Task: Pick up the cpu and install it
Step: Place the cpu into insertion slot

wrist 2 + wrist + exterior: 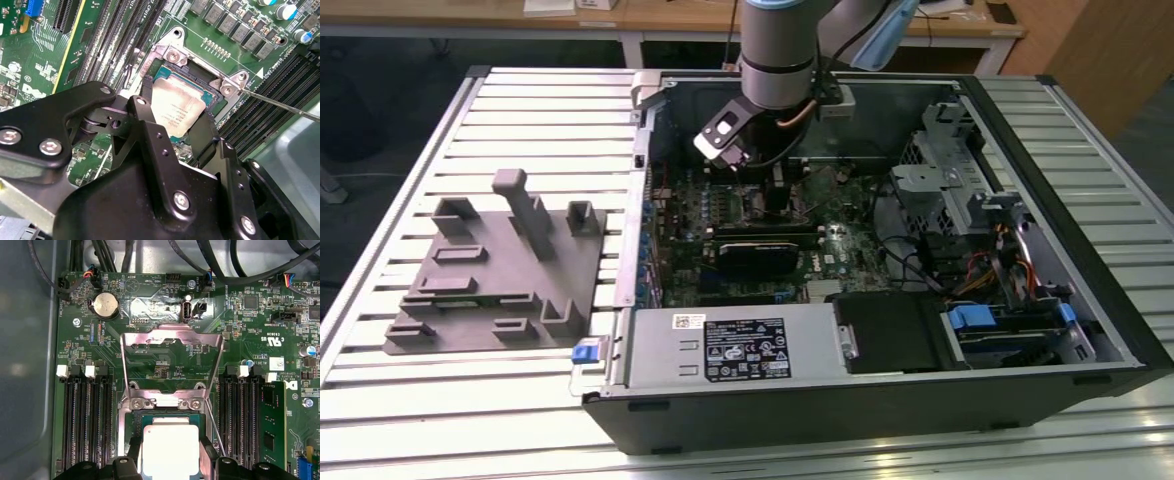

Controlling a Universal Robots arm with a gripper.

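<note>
Nearest the lens in the second wrist view: the black hand [179, 119], clenched, fingers [148, 122] pressed against two opposite edges of the cpu [176, 106]. Grasping the cpu, then, not released. In the exterior view, reaching down inside the open computer case [881, 425] on the slatted bench [520, 100], well apart from the grey plastic fixture [494, 270].

Position of the cpu: squarely within the metal-framed socket [172, 50] on the green motherboard [250, 305], between two banks of memory slots [85, 415]. Seated, or hovering just above the contacts: cannot tell. Load plate [172, 342] tipped up and open beyond it; thin lever rod [280, 104] off to one side.

Likely troubles, by judgement:
- Bent socket pins from any tilt or sideways slide during lowering.
- A corner caught on the socket wall through slight rotation.
- A lifted or dragged chip on opening, with one finger clinging to an edge.
- Wrong orientation, not checkable from here.
- A scrape of the fingers against the socket frame, given little room beside it.

Look of the cpu: small flat square, pale silvery-grey metal top with faint print, rounded corners, green edge of board around the lid. Thin, rigid and light by the look; easy to skew under an uneven pinch.
</note>
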